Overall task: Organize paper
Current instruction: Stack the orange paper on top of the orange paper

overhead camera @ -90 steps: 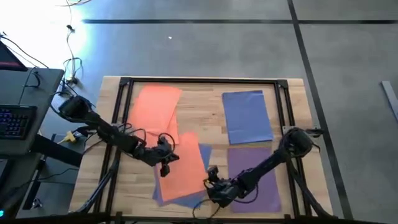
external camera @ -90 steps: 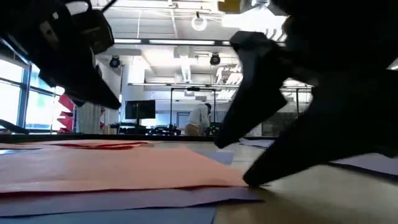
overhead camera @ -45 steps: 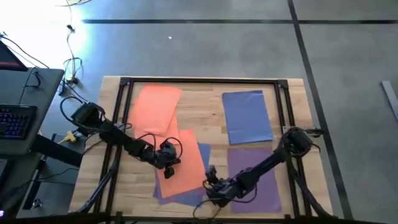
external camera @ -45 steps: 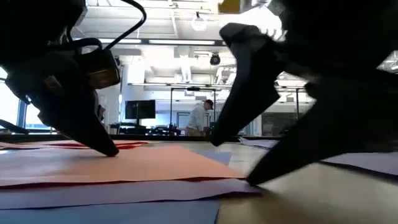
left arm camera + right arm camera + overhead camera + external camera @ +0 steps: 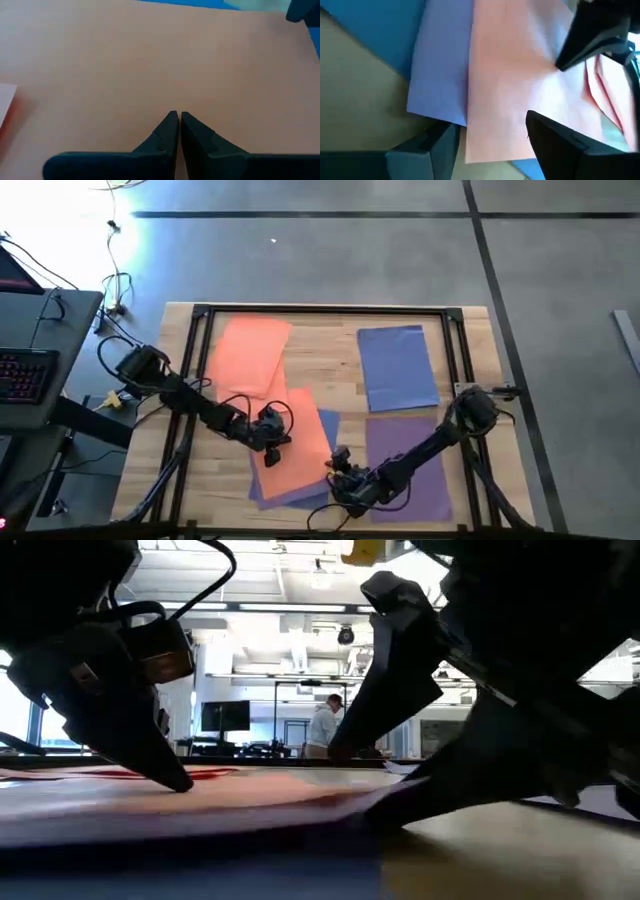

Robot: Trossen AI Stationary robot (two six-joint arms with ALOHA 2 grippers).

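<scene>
Both grippers are crowding the mixed paper pile [image 5: 295, 450] near the front edge; bare table [image 5: 335, 370] is lying open between the orange stack [image 5: 248, 352] and blue stack [image 5: 398, 368].

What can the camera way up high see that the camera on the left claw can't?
Only the high view shows the whole table, the separate orange stack, the blue stack, the purple sheet and the right claw. Only the left wrist view shows the left claw with its fingers pressed together, tips down on paper. Both show the top orange sheet of the mixed pile.
</scene>
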